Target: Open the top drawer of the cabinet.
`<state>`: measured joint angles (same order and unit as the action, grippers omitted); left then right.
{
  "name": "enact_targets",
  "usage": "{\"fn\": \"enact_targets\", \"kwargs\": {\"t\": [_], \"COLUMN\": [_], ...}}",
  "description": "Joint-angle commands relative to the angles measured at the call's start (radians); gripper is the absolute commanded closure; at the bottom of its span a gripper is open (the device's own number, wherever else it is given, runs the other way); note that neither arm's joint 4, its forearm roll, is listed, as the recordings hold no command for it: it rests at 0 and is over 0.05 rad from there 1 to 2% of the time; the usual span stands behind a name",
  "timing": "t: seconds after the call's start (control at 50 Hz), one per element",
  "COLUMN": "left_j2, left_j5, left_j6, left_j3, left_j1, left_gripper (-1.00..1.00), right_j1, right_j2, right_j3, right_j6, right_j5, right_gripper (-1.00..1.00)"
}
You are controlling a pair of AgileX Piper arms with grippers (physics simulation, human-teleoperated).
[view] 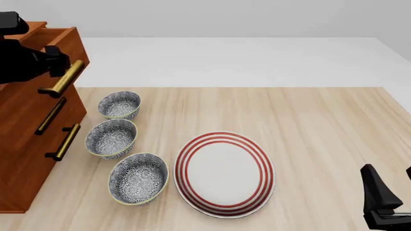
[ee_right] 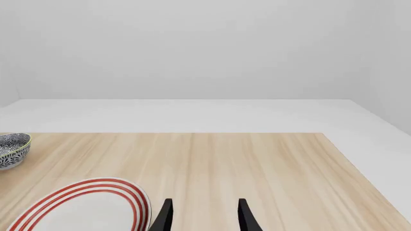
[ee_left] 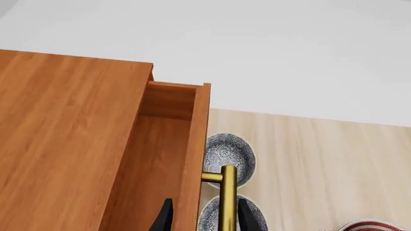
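Note:
The reddish-brown cabinet [view: 26,144] stands at the table's left edge. Its top drawer [view: 63,39] is pulled partly out, and the left wrist view looks down into the hollow top drawer [ee_left: 160,154] beside the cabinet's top [ee_left: 64,144]. My left gripper [view: 59,67] is at the drawer's brass handle [view: 61,81]. In the left wrist view the left gripper [ee_left: 205,219] is spread wide, with the brass handle [ee_left: 228,202] and the drawer's front board between its fingers. My right gripper [view: 390,187] hangs open and holds nothing at the near right corner, and the right gripper [ee_right: 204,216] also shows in its wrist view.
Three blue-patterned bowls [view: 119,105] [view: 111,138] [view: 138,178] stand in a row just right of the cabinet. A red-ringed white plate [view: 224,173] lies at the table's middle front. Two lower drawers with brass handles [view: 64,142] stay shut.

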<state>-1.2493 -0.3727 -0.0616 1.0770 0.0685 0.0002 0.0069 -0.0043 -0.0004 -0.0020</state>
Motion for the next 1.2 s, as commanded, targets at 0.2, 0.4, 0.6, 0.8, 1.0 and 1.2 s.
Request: {"fn": "enact_targets", "kwargs": {"t": [0.2, 0.4, 0.6, 0.8, 1.0, 1.2], "left_j2": [-0.101, -0.088, -0.081, -0.081, -0.097, -0.118], "left_j5": [-0.015, -0.021, -0.023, -0.025, -0.023, -0.014], "left_j6": [0.000, -0.009, -0.018, -0.030, -0.036, -0.045], "left_j3": [-0.025, -0.035, -0.044, -0.048, -0.035, -0.026], "left_j1": [-0.028, -0.056, -0.077, -0.116, -0.153, -0.200], "left_gripper": [-1.00, -1.00, -1.00, -1.00, -1.00, -1.00], "right_j1": [0.000, 0.000, 0.000, 0.000, 0.000, 0.000], "right_j2": [0.000, 0.000, 0.000, 0.000, 0.000, 0.000], "right_j3": [0.000, 0.000, 0.000, 0.000, 0.000, 0.000], "right_j6": [0.000, 0.000, 0.000, 0.000, 0.000, 0.000], "right_j5": [0.000, 0.000, 0.000, 0.000, 0.000, 0.000], "right_gripper": [-1.00, -1.00, -1.00, -1.00, -1.00, -1.00]}}
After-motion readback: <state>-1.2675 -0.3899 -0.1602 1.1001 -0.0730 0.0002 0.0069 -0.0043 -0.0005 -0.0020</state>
